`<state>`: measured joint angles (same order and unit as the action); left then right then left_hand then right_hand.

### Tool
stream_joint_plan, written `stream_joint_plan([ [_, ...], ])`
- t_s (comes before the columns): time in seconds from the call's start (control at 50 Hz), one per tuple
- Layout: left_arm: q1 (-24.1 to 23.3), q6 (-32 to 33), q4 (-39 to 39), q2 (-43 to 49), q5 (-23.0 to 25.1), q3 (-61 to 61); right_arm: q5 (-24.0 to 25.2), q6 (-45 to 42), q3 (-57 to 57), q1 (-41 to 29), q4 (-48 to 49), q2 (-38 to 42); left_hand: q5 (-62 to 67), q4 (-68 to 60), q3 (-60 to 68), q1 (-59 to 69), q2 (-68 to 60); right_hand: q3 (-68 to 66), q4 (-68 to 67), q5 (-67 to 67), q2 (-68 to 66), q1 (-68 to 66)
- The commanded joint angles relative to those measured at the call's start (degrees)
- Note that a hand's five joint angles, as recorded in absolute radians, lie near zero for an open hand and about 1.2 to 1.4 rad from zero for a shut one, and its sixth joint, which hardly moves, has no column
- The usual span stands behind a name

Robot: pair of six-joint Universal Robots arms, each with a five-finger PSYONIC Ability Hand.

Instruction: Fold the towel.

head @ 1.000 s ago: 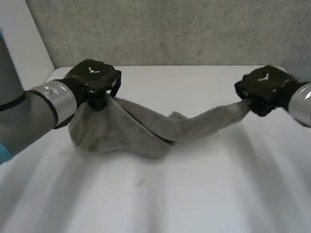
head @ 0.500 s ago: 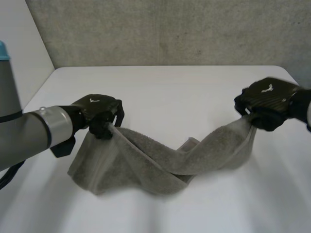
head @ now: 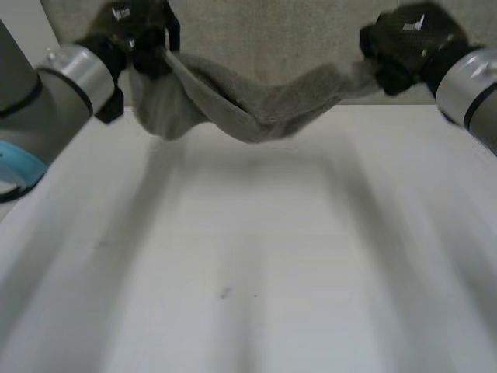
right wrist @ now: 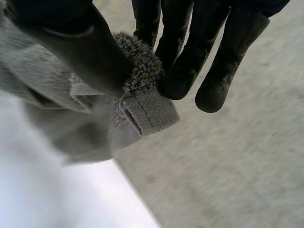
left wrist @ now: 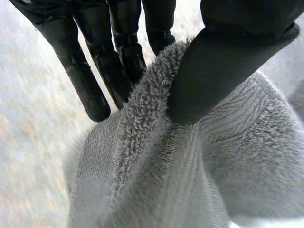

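A grey towel (head: 248, 109) hangs in the air above the white table (head: 248, 256), sagging in the middle between my two hands. My left hand (head: 136, 31) holds its left end high up; in the left wrist view the thumb (left wrist: 223, 71) pinches the towel's edge (left wrist: 147, 109) against the fingers (left wrist: 90, 76). My right hand (head: 408, 43) holds the other end at the same height. In the right wrist view the thumb (right wrist: 71, 42) and fingers (right wrist: 190, 52) pinch a hemmed corner of the towel (right wrist: 147, 111).
A grey wall (head: 295, 47) stands behind the table's far edge, close behind the hanging towel. The white table top spreads out beneath the towel.
Both hands have risen with the towel, which still hangs free. Before, its middle hung lower over the table.
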<state>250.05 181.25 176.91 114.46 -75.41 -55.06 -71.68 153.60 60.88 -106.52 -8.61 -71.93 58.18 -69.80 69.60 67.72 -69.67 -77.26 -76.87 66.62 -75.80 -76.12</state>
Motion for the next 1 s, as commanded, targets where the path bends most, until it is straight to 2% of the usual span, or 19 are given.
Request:
stream_joint_plan([
  [0.02, -0.1, 3.8, 0.5, -0.8, 0.4, -14.9, 0.7, -6.6, 10.5, 0.3, -1.7, -0.6, 11.8, -10.2, 10.4, 12.3, -10.3, -2.7, -3.1, 3.4, -4.2, -3.9],
  [0.06, 0.0, 7.3, 1.8, -0.5, 0.4, -20.2, 0.9, -9.6, 14.9, 0.4, -1.8, -0.6, 11.8, -10.2, 10.4, 12.3, -10.3, -2.7, -3.1, 3.4, -4.2, -3.9],
  [0.12, 0.0, 9.0, 2.5, -0.2, 0.4, -23.0, 1.1, -11.1, 17.2, 0.5, -1.8, -0.4, 10.8, -9.2, 9.4, 11.3, -9.3, -2.7, -3.1, 3.4, -4.2, -3.9],
  [0.16, 0.0, 11.9, 4.9, 0.1, 0.4, -27.9, 1.5, -13.7, 21.2, 0.5, -1.7, 0.3, 6.7, -5.0, 5.2, 7.1, -5.2, -2.7, -3.1, 3.4, -4.2, -3.9],
  [0.26, -0.1, 14.6, 9.8, 1.4, 0.4, -34.0, 1.5, -15.8, 25.9, 0.5, -1.1, 1.4, 1.1, 0.5, -0.3, 1.6, 0.4, -2.7, -3.1, 3.4, -4.2, -3.9],
  [0.5, 0.2, 15.1, 12.8, 0.3, 0.1, -38.3, 3.7, -16.1, 28.2, 0.9, -1.1, 2.1, -16.9, 18.5, -18.3, -16.5, 18.4, -2.7, -3.1, 3.4, -4.2, -3.9],
  [0.66, 0.8, 15.2, 12.8, -6.1, -0.1, -41.9, 3.7, -16.1, 28.9, 0.9, -0.7, 2.2, -33.9, 35.5, -35.3, -33.4, 35.4, -2.7, -3.1, 3.4, -4.2, -3.9],
  [0.8, 0.8, 15.2, 13.5, -10.2, -0.1, -44.5, 3.7, -16.1, 29.4, 0.9, 0.4, 2.7, -35.9, 37.5, -37.4, -35.5, 37.4, -2.7, -3.1, 3.4, -4.2, -3.9],
  [1.0, 0.4, 15.6, 19.2, -13.5, 0.0, -49.9, 3.8, -16.1, 29.6, 0.9, 0.5, 2.9, -34.6, 36.2, -36.0, -34.1, 36.1, -2.7, -3.1, 3.4, -4.2, -3.9],
])
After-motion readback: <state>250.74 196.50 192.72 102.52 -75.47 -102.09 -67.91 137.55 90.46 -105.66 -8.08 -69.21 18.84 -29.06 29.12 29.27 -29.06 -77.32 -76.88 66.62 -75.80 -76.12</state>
